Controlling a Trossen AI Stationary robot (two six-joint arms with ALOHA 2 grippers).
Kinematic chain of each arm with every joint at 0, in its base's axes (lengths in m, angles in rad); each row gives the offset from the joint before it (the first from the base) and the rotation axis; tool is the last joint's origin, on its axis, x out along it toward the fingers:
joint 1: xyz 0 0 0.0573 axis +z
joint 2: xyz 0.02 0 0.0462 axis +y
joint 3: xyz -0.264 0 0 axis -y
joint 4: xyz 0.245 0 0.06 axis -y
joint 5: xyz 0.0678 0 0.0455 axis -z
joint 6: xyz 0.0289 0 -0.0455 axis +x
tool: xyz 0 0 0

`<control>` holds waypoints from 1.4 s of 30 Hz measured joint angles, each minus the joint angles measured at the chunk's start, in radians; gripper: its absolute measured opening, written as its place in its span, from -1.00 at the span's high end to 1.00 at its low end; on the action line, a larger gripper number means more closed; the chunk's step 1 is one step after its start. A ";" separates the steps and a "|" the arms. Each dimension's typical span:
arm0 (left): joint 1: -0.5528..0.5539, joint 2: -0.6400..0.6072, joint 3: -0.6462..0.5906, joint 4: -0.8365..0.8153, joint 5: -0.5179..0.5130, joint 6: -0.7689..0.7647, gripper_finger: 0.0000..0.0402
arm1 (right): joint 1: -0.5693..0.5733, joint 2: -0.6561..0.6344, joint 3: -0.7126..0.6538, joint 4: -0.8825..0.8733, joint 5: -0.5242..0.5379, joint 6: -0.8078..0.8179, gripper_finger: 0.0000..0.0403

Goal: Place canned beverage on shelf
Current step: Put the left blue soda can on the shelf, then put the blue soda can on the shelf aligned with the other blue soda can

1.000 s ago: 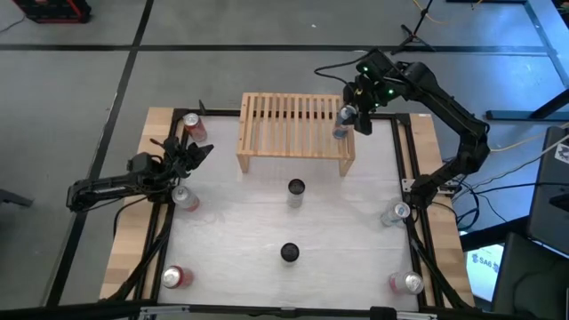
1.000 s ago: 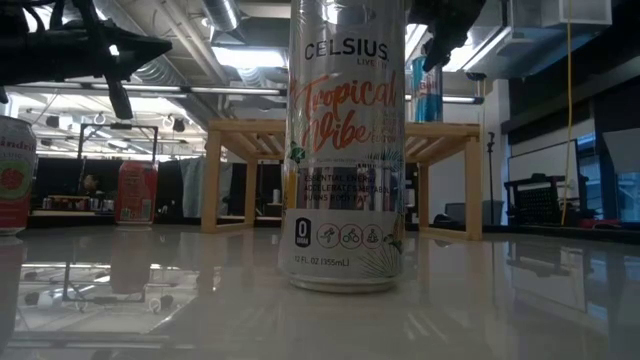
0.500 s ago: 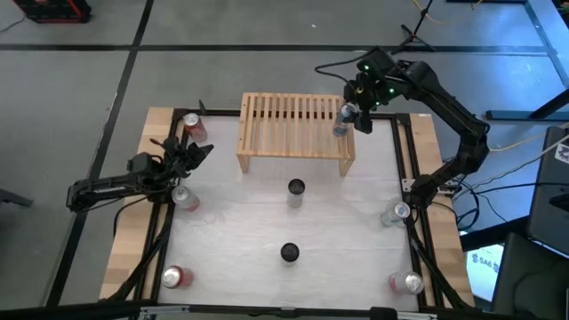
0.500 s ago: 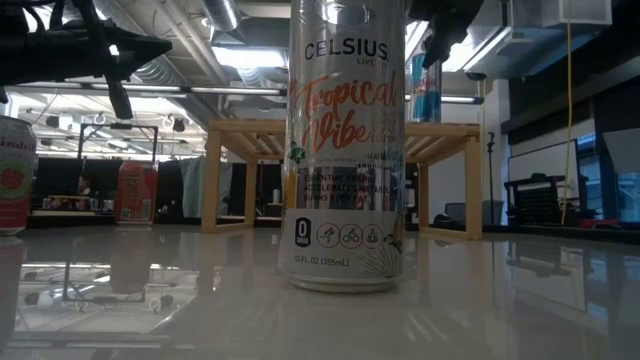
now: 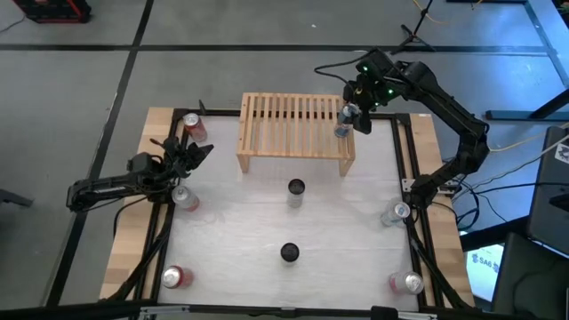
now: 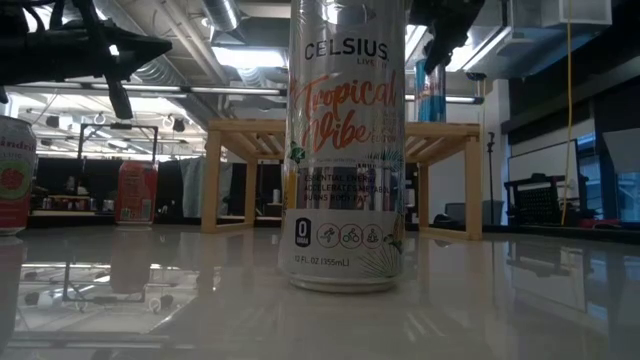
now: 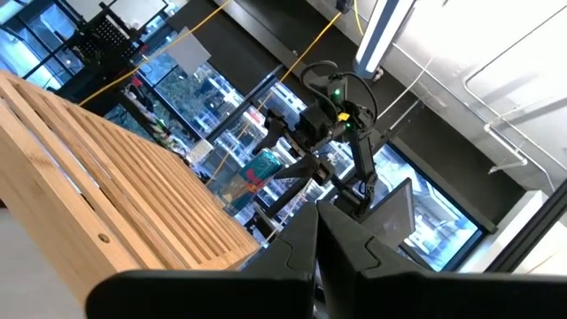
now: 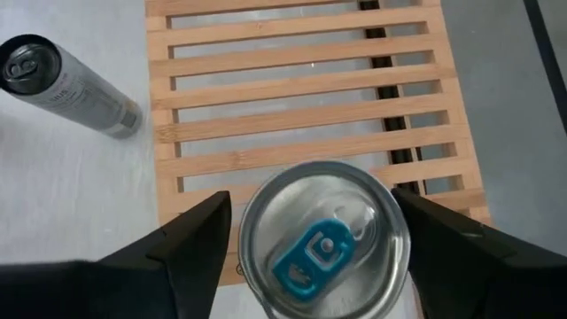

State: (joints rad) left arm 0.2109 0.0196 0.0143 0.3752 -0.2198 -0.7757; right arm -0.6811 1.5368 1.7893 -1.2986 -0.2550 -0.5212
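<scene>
The shelf (image 5: 293,124) is a low light-wood slatted rack at the table's far middle. A blue canned beverage (image 5: 341,120) stands upright on the shelf's right end (image 6: 430,90), its silver top with a blue tab filling the right wrist view (image 8: 323,239). My right gripper (image 5: 348,114) hangs over it, pointing steeply down. It is open, with one finger (image 8: 199,244) on each side of the can, and a gap shows beside this finger. My left gripper (image 5: 200,151) waits shut over the table's left edge.
A tall Celsius can (image 5: 290,252) stands mid-table, close to the low camera (image 6: 347,150). Another dark-topped can (image 5: 296,188) stands just in front of the shelf. Red cans (image 5: 193,127) (image 5: 184,197) (image 5: 174,277) line the left side, and two more cans (image 5: 396,213) (image 5: 407,283) the right.
</scene>
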 joint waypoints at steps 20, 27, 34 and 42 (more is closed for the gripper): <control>0.000 0.000 0.000 0.000 -0.006 0.000 1.00 | 0.001 -0.004 0.275 -0.042 -0.014 0.146 -0.49; 0.000 0.000 0.000 0.000 -0.007 0.000 1.00 | 0.087 -0.063 0.446 -0.211 0.011 0.409 -0.49; 0.000 0.000 0.000 0.000 -0.007 0.018 1.00 | 0.327 -0.160 0.404 -0.270 0.165 0.803 -0.49; 0.000 0.000 0.000 -0.002 0.002 0.029 1.00 | 0.574 -0.286 0.170 -0.271 0.280 1.196 -0.49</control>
State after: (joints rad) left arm 0.2111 0.0196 0.0147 0.3737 -0.2175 -0.7467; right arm -0.1066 1.2513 1.9592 -1.5700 0.0253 0.6743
